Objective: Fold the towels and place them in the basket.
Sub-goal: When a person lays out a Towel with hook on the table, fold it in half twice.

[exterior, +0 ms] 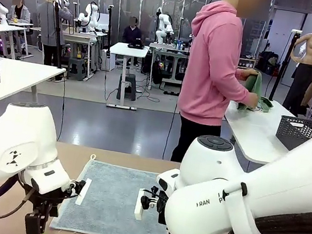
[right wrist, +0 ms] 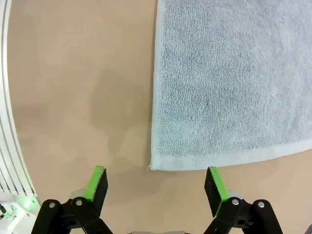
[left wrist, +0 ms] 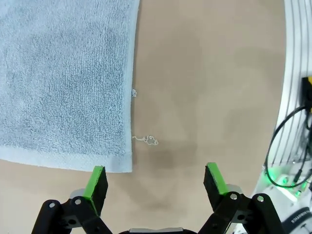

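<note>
Towel [exterior: 116, 200] first: the light blue-grey one lies spread flat on the tan table [exterior: 131, 160] between my two arms, its small loop [exterior: 92, 157] at the far left corner; its surface looks smooth, with no fold in it.

From the left wrist camera, the left gripper [left wrist: 156, 183] hangs over the table with its jaws wide apart and nothing between them; one near corner of the towel ends just beyond the tip of one green pad [left wrist: 97, 183], while the other pad stands over bare tabletop; a curl of loose thread [left wrist: 148, 141] trails from the towel's edge onto the table; I cannot tell whether the pad touches the hem.

From the right wrist camera, the right gripper [right wrist: 156, 183] is spread just as wide and holds nothing; the towel's other near corner sits between its two fingers, and the hem runs on past the tip of one of them; the other finger is over bare table, near the white rail at the table's edge.

Across the room the person [exterior: 212, 60] in a pink hoodie stands side-on to me at a white side table [exterior: 253, 138], both hands on a green towel [exterior: 254, 91] held up over it; the dark grey lattice basket [exterior: 299, 132] rests on that same white table, just beside the person's hands and well apart from my grippers; what is inside it I cannot make out.
</note>
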Action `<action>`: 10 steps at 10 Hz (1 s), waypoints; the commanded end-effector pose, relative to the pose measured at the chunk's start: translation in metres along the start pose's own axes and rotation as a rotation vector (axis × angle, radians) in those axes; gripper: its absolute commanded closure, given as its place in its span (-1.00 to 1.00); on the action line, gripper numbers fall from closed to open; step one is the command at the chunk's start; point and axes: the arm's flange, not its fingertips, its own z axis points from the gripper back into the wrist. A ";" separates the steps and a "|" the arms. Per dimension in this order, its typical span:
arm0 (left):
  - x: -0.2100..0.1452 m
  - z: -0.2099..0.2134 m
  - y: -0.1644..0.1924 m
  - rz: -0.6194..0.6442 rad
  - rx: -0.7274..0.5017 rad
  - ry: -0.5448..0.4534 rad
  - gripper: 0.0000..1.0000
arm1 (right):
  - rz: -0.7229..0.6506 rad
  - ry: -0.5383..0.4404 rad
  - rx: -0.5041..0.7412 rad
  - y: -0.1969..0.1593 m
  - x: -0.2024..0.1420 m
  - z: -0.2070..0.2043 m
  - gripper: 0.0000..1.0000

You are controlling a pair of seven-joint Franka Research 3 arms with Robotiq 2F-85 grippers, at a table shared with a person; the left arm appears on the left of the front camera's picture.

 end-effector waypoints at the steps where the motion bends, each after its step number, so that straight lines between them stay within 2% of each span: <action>1: 0.000 -0.008 -0.005 -0.015 0.017 -0.023 -1.00 | -0.023 0.014 -0.018 0.009 -0.007 -0.007 -1.00; 10: 0.006 -0.010 0.015 0.024 0.028 -0.020 -1.00 | -0.014 0.035 0.015 0.008 -0.004 -0.018 -1.00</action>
